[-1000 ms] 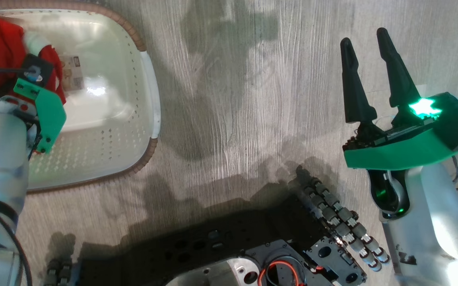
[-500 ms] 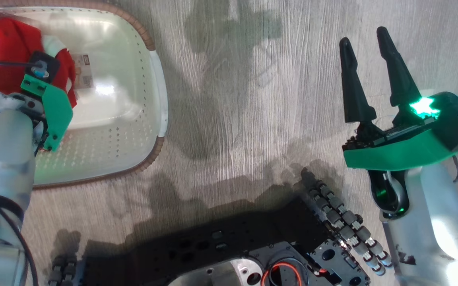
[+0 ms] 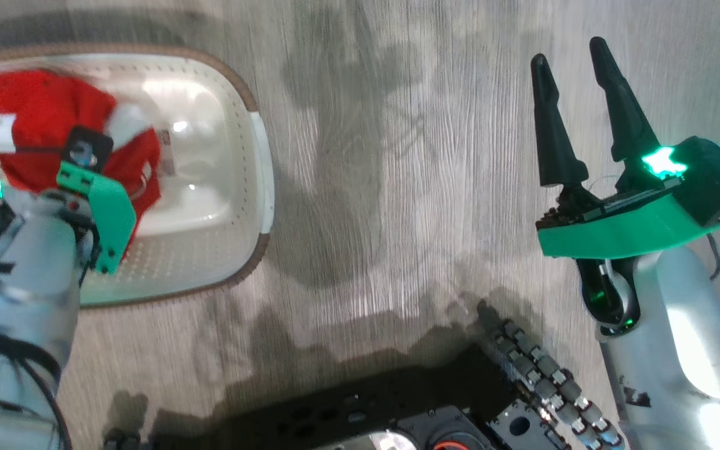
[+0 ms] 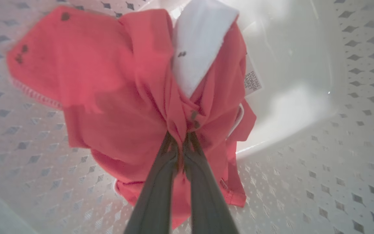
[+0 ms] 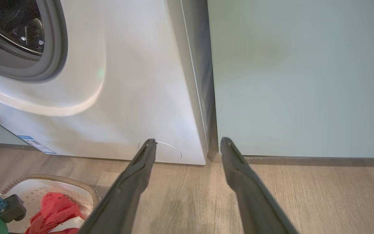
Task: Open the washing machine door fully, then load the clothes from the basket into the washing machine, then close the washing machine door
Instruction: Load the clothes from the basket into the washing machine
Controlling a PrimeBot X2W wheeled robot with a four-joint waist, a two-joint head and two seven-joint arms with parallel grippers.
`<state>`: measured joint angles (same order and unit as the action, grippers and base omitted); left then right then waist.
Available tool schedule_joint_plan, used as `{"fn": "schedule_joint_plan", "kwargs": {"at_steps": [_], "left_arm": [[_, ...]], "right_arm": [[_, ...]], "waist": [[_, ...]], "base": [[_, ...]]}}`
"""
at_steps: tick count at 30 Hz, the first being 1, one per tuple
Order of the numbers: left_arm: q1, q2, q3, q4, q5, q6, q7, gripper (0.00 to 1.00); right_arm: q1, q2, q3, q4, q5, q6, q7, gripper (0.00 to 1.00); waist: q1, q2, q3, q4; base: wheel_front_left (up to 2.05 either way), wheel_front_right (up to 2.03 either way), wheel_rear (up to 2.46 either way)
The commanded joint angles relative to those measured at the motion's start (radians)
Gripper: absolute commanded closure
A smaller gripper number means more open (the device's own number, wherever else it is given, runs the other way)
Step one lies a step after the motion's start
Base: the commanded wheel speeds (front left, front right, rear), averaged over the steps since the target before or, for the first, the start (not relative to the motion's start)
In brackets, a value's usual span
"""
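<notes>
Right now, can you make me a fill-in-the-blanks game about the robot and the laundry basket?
1. The left tool is shut on the ____ clothes.
2. The right tool is ____ and holds nothing.
3. The white basket has a ____ rim.

Missing words: red; open; brown.

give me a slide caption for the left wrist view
Left gripper shut on the red clothes, down inside the white basket.

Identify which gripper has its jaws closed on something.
The left gripper, pinching the red clothes inside the basket; the right gripper hangs open, holding nothing.
</notes>
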<state>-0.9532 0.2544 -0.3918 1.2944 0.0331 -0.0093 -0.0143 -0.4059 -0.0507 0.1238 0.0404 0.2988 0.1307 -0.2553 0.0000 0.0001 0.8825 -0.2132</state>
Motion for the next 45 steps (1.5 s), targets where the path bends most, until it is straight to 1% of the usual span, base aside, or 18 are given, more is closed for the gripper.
{"fn": "schedule_joint_plan", "kwargs": {"at_steps": [1,5,6,8,15,19,23,31,37,45], "left_arm": [[0.049,0.029,0.021,-0.004,-0.01,0.008,-0.015,1.0],[0.102,0.023,0.036,-0.004,-0.04,0.01,-0.073,1.0],[0.102,0.023,0.036,-0.004,-0.04,0.01,-0.073,1.0],[0.125,0.019,0.047,-0.004,-0.057,0.014,-0.108,1.0],[0.192,0.003,0.076,-0.004,-0.109,0.022,-0.207,1.0],[0.224,0.0,0.088,-0.018,-0.13,0.024,-0.236,1.0],[0.259,0.001,0.096,-0.063,-0.145,0.03,-0.246,1.0],[0.372,0.014,0.131,-0.305,-0.17,0.053,-0.247,1.0],[0.46,0.016,0.163,-0.498,-0.169,0.072,-0.247,1.0],[0.564,0.003,0.215,-0.759,-0.156,0.067,-0.247,1.0]], "right_arm": [[0.035,0.001,0.016,-0.017,-0.005,0.0,-0.006,0.0],[0.04,0.001,0.02,-0.001,-0.001,0.0,-0.006,0.0],[0.04,0.001,0.02,-0.001,-0.001,0.0,-0.006,0.0],[0.047,0.001,0.019,0.008,0.002,0.0,-0.006,0.0],[0.08,0.001,0.014,0.041,0.0,0.0,-0.006,0.0],[0.095,0.001,0.013,0.055,0.001,0.0,-0.006,0.0],[0.11,0.001,0.014,0.067,0.002,0.0,-0.006,0.0],[0.141,0.001,0.011,0.087,0.002,0.0,-0.006,0.0],[0.163,0.001,0.009,0.098,0.0,0.0,-0.006,0.0],[0.194,0.001,0.001,0.107,-0.007,0.0,-0.006,0.0]], "waist": [[0.0,-0.0001,-0.068,0.007],[0.0,-0.0001,-0.153,0.004],[0.0,-0.0001,-0.153,0.004],[0.0,-0.0001,-0.193,0.005],[0.0,-0.0001,-0.327,0.026],[0.0,-0.0001,-0.392,0.04],[0.0,-0.0001,-0.45,0.055],[0.0,-0.0001,-0.547,0.085],[0.0,-0.0001,-0.614,0.101],[0.0,-0.0001,-0.685,0.116]], "base": [[0.0,0.0,0.0],[0.0,0.0,0.0],[0.0,0.0,0.0],[0.0,0.0,0.0],[0.0,0.0,0.0],[0.0,0.0,0.0],[0.0,0.0,0.0],[0.0,0.0,0.0],[0.0,0.0,0.0],[0.0,0.0,0.0]]}}
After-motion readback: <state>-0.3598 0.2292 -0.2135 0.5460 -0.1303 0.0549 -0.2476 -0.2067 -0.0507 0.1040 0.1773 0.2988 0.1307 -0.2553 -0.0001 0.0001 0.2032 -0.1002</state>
